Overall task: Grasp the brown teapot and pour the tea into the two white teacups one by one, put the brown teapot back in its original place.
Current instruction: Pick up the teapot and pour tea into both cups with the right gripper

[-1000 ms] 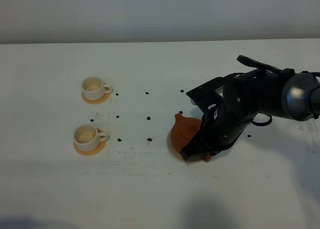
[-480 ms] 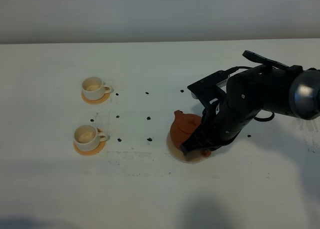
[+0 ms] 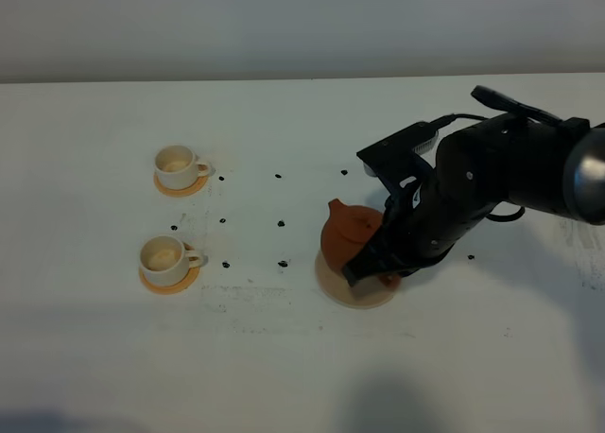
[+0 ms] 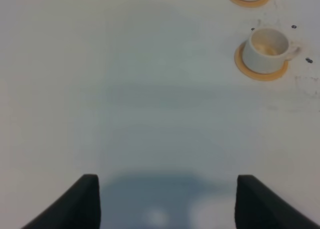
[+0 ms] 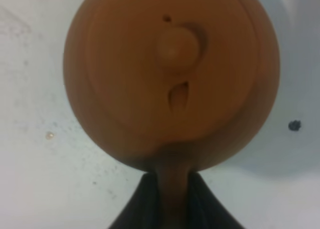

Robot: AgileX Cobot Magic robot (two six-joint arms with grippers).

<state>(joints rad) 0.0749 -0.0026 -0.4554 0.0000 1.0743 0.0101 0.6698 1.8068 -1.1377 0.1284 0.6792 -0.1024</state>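
Brown teapot [image 3: 345, 236] handle tight between right end effector [image 5: 171, 178] fingers [image 5: 144, 201], visible in wrist and high views.

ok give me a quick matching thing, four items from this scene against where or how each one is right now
1 brown teapot
2 pale disc
3 left gripper
4 nearer teacup

a on an orange coaster
b open, over the table
c handle pinched by the right gripper
d under the teapot

Pairs: 1-c, 2-d, 3-b, 4-a
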